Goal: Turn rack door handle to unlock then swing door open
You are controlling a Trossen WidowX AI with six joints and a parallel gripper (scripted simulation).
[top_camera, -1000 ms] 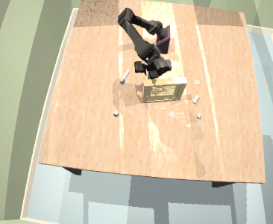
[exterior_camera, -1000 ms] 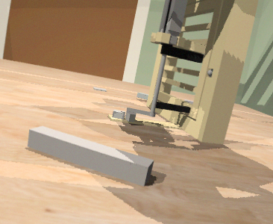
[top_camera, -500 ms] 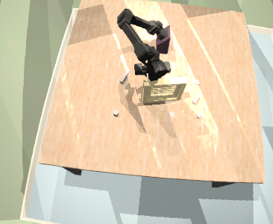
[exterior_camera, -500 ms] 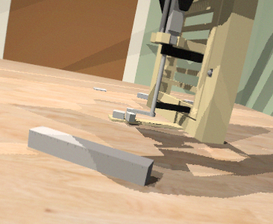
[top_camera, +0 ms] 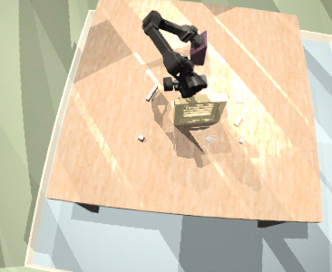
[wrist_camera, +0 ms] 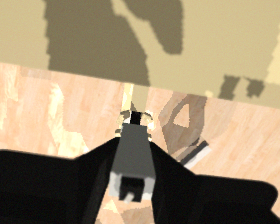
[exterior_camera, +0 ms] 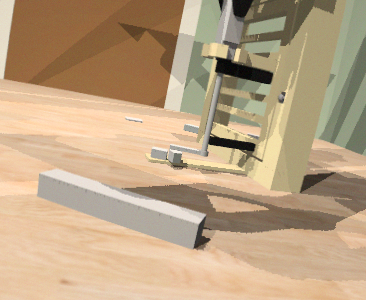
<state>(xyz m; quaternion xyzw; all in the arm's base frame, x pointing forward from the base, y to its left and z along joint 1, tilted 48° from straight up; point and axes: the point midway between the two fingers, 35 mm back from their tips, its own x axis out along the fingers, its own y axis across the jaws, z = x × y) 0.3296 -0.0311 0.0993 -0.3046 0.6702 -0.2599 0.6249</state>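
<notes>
The cream rack frame (top_camera: 222,110) (exterior_camera: 295,120) stands upright on the table. Its slatted door (exterior_camera: 240,93) looks in line with the frame; the exact door angle is hard to tell. The grey upright handle (exterior_camera: 228,31) (wrist_camera: 134,150) tops a thin vertical rod (exterior_camera: 212,112) on the door's front. My gripper (wrist_camera: 133,143) is shut on the handle, with a black finger on each side. In the top view the arm hides the handle. At the rod's foot a short grey arm (exterior_camera: 185,149) points sideways, near two small grey blocks on the cream sill.
A long grey bar (top_camera: 151,92) (exterior_camera: 118,207) (wrist_camera: 195,155) lies on the table beside the rack. Small pale blocks lie around the rack, including one block (top_camera: 141,138) off to one side and another block (top_camera: 239,121) on the opposite side. A dark purple plate (top_camera: 199,52) is beside the arm's base.
</notes>
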